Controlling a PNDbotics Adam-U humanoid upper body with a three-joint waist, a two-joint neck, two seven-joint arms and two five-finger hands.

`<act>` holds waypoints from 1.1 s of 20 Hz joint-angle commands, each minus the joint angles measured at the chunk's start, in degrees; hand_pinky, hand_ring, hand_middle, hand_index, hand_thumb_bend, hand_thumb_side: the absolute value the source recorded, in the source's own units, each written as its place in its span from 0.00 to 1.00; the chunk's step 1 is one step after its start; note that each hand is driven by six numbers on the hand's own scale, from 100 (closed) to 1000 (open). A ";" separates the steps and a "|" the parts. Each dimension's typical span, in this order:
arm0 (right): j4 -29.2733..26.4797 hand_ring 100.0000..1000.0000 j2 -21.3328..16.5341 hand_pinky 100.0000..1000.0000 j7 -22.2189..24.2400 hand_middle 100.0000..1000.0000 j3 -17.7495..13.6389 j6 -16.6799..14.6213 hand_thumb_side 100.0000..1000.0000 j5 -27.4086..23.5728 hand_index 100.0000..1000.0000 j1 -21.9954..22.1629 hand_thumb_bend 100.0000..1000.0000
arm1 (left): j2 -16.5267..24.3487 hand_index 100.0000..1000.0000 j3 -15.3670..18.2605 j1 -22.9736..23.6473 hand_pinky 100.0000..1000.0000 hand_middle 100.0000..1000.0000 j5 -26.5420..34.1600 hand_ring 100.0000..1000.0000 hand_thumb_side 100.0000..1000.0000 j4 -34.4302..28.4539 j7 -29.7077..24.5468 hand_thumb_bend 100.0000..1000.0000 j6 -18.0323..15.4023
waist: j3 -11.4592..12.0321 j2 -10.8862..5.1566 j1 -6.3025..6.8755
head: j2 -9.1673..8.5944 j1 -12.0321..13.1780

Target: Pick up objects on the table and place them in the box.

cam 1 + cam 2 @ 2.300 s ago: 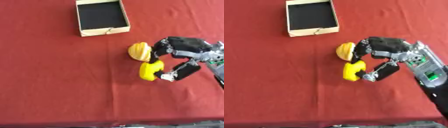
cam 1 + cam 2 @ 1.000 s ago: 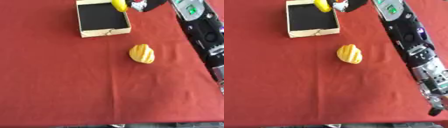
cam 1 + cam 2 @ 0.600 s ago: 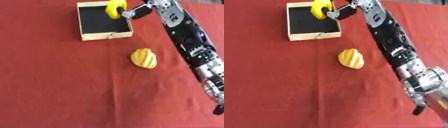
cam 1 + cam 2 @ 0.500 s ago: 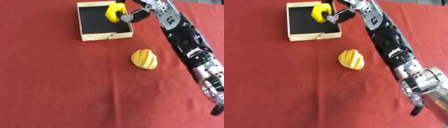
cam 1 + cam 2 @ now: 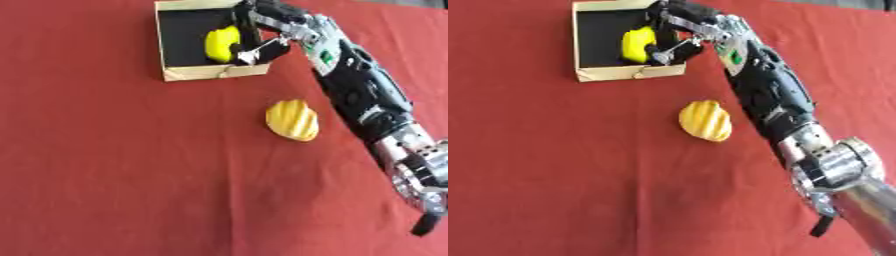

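Yellow and smooth-skinned, a small rounded object (image 5: 221, 44) is resting on the black interior of the box (image 5: 173, 75), being let go by the opening fingers of the right hand (image 5: 255, 31), which reaches in from the box's right wall. It is judged to be light and fairly stiff, perhaps a little slippery, so a hold across its middle seems to suit it. A second piece, a ridged yellow-orange object (image 5: 292, 120), lies on the red cloth (image 5: 105, 165) well apart from the box. Its ribs are expected to offer purchase; its broad flanks look best for grasping. The left hand is not seen.
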 commanded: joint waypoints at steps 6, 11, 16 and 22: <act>-0.41 0.76 -0.88 0.66 -7.21 0.83 -0.21 4.04 0.01 10.00 0.97 -1.32 0.00 | 0.52 0.84 0.06 -0.29 0.86 0.73 0.61 0.75 0.69 -0.91 -0.58 0.02 0.18 | 0.05 -1.31 0.55 | -0.52 0.11; -1.14 0.79 -1.07 0.68 -7.72 0.83 -0.81 2.66 0.07 12.49 0.97 -0.82 0.00 | 0.46 0.84 0.09 0.05 0.86 0.73 0.67 0.75 0.69 -0.91 -0.64 0.02 0.34 | -0.53 -1.76 0.92 | -0.08 0.57; -4.58 0.79 -2.09 0.68 -5.04 0.81 -1.07 2.45 0.00 5.44 0.96 -0.16 0.00 | 0.45 0.84 0.12 0.47 0.86 0.73 0.60 0.75 0.69 -0.91 -0.72 0.02 0.55 | -1.01 -2.37 1.26 | 0.43 1.19; -12.60 0.80 -4.05 0.69 2.13 0.80 -0.48 3.96 0.00 -6.88 0.95 1.07 0.00 | 0.56 0.84 0.12 0.90 0.86 0.73 0.50 0.75 0.69 -0.91 -0.73 0.02 0.80 | -1.87 -3.14 1.68 | 1.11 1.86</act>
